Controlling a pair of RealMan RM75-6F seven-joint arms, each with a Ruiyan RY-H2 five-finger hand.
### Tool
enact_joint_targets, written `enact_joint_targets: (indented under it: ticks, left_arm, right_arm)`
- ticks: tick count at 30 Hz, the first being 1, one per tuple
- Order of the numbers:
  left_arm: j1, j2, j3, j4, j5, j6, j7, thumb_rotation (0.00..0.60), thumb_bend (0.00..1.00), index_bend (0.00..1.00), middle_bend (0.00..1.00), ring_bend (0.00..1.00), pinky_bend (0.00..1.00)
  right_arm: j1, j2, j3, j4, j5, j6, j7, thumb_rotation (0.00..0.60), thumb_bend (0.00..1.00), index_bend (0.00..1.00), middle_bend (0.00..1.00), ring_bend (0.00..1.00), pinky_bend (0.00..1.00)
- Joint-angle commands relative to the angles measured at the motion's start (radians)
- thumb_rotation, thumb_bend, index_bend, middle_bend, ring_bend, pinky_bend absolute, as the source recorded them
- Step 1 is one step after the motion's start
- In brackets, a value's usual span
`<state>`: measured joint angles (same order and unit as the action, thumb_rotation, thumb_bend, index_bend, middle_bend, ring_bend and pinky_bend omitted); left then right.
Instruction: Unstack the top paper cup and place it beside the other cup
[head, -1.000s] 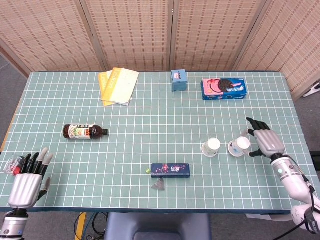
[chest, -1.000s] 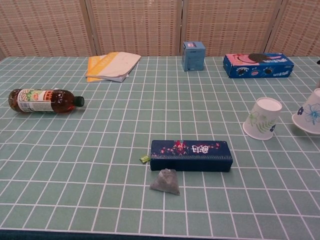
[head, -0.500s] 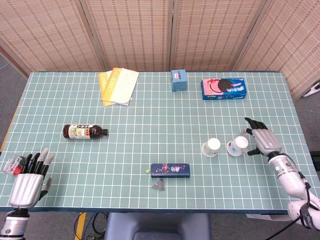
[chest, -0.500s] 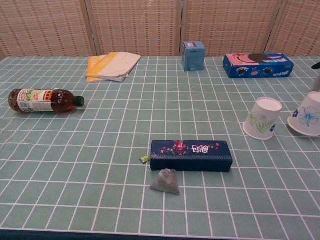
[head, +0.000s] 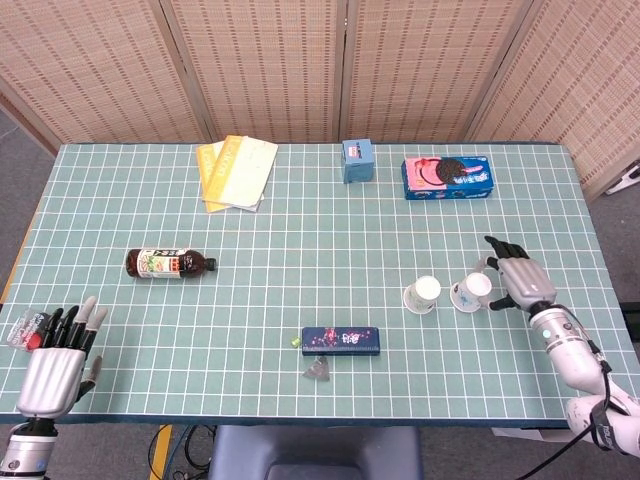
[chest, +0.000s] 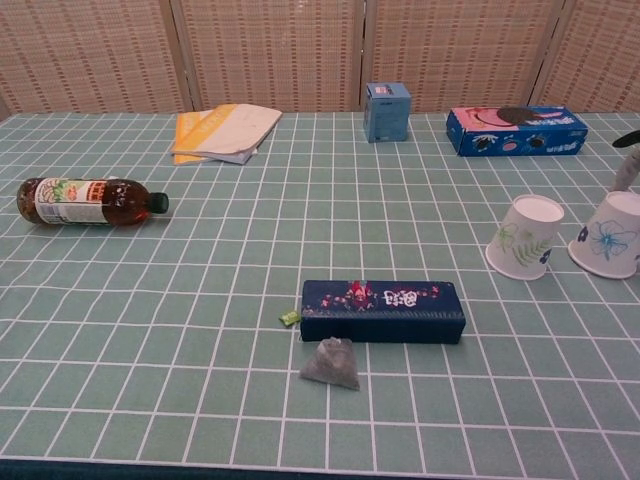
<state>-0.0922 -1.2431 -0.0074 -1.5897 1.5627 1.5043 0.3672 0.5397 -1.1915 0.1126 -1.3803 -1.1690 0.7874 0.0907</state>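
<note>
Right hand (head: 519, 279) is seen from the head view wrapped around the blue-flowered cup (head: 470, 292), which sits upside down on the table (head: 300, 220) just beside the other cup (head: 423, 294), not touching it. Left hand (head: 55, 355) is parked at the near left edge, fingers spread a bit, nothing held. A bottle (head: 168, 263) is lying on its side further up.

From the chest view, both cups (chest: 525, 236) (chest: 607, 234) are shown standing mouth-down side by side, with just a fingertip (chest: 628, 163) caught behind the flowered one. A dark blue case (chest: 383, 310) is laid in front.
</note>
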Motion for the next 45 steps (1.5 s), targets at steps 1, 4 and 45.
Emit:
enact_joint_targets:
  ticks: [1,4,45]
  left_arm:
    - [0.000,0.000,0.000,0.001,0.000,-0.001,0.000,0.600,0.50,0.00,0.00,0.00,0.00]
    - [0.000,0.000,-0.001,0.000,-0.002,0.001,0.000,0.600,0.50,0.00,0.00,0.00,0.00]
    - [-0.011,0.015,-0.007,-0.012,-0.005,-0.013,-0.026,0.600,0.50,0.00,0.00,0.00,0.00]
  right_arm:
    - [0.000,0.001,-0.001,0.001,0.001,-0.002,0.000,0.600,0.24,0.40,0.00,0.00,0.00]
    - [-0.002,0.006,0.000,-0.002,0.000,-0.001,0.002,0.600,0.23,0.39,0.00,0.00,0.00]
    - [-0.421,0.091,-0.133,-0.156,-0.397,0.700,0.022,0.600,0.18,0.06,0.00,0.00,0.00]
